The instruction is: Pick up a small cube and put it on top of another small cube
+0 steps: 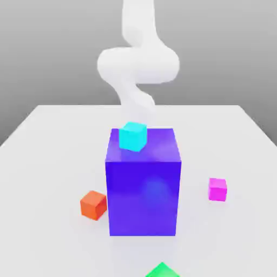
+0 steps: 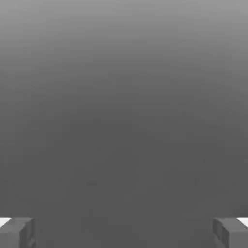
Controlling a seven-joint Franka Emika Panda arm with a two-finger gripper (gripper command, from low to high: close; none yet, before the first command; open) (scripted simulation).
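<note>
From my station, the orange cube (image 1: 93, 205) sat on the counter (image 1: 43, 162) at the exterior view's left, just beside the big blue block (image 1: 143, 189) carrying a cyan cube (image 1: 133, 136). The green cube (image 1: 162, 270) lay nearest the camera; the magenta cube (image 1: 217, 189) rested rightward. The claw (image 2: 124, 232) gaped wide, gripping nothing.

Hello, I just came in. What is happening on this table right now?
Nothing is being handled yet. The white robot arm rises behind the big blue block, which carries a cyan cube on top. The gripper is open and holds nothing. The pink cube lies on the table at the exterior view's right, the orange cube at its left, and the green cube at the near edge, all apart.
</note>
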